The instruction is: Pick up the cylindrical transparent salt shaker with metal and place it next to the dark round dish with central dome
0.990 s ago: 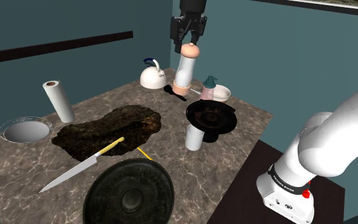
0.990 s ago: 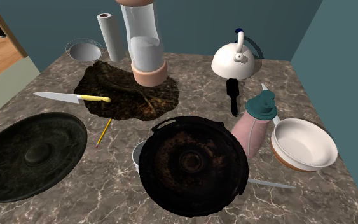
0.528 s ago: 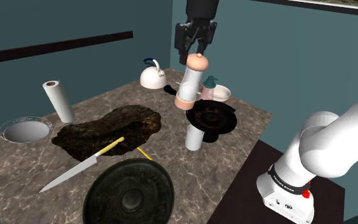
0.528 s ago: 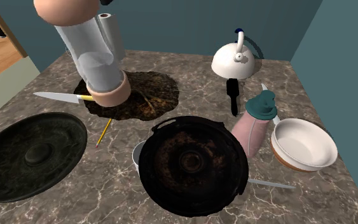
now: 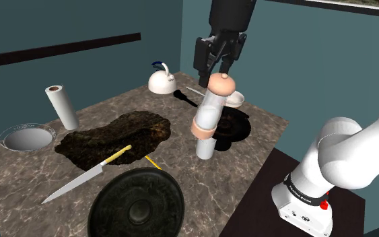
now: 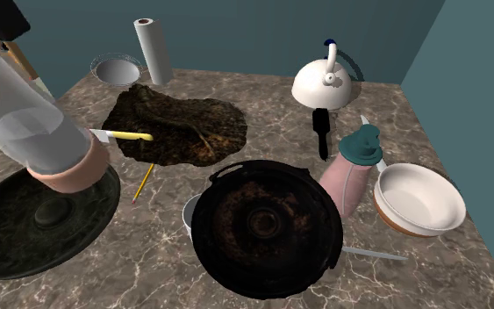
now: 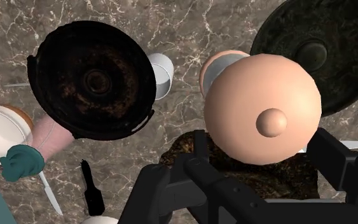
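The salt shaker [image 5: 209, 111] is a clear cylinder half full of white, with peach caps at both ends. It hangs tilted in the air, and my gripper [image 5: 218, 71] is shut on its domed top cap [image 7: 260, 105]. In the second exterior view the shaker [image 6: 30, 123] hangs over the far edge of the dark round dish with a central dome [image 6: 43, 211]. That dish [image 5: 137, 202] lies flat at the table's front. Past my gripper [image 7: 263, 146] the dish [image 7: 311, 51] is partly hidden behind the cap.
A brown-black pan [image 6: 262, 224] rests on a white cup [image 5: 206, 145]. Nearby are a pink bottle [image 6: 354, 171], white bowl [image 6: 418, 197], white kettle [image 6: 328, 83] and black brush [image 6: 321, 132]. A knife [image 5: 87, 176] lies by a dark mat [image 5: 114, 138]; beyond stand a paper roll [image 5: 62, 106] and grey bowl [image 5: 26, 138].
My gripper has carried the shaker down and to the shoulder view's right, away from the kettle and toward the dark dish. The shaker tilts more now.
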### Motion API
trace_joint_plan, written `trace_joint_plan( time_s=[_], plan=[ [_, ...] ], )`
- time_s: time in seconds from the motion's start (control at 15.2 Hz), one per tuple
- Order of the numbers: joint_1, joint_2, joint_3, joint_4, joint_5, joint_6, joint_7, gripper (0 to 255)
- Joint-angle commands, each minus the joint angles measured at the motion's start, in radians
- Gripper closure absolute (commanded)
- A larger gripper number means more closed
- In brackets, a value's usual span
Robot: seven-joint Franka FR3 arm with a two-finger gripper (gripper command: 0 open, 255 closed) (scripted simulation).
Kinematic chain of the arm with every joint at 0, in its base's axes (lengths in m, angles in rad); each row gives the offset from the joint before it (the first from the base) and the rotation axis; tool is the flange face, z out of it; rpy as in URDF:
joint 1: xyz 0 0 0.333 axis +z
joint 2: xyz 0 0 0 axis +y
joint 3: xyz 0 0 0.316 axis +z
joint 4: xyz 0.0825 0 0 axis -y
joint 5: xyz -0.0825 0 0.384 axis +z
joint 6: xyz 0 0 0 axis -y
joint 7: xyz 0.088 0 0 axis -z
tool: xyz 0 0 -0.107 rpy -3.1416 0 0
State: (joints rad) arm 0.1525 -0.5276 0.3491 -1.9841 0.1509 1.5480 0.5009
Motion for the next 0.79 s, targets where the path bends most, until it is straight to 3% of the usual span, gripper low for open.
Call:
trace_joint_plan(
  time_s=[0.0, 0.73],
  plan=[
    [0.016, -0.031, 0.026, -0.012, 0.020, -0.014, 0.040, 255],
    [0.096, -0.125, 0.210, -0.002, 0.141, -0.075, 0.287, 255]
  ],
)
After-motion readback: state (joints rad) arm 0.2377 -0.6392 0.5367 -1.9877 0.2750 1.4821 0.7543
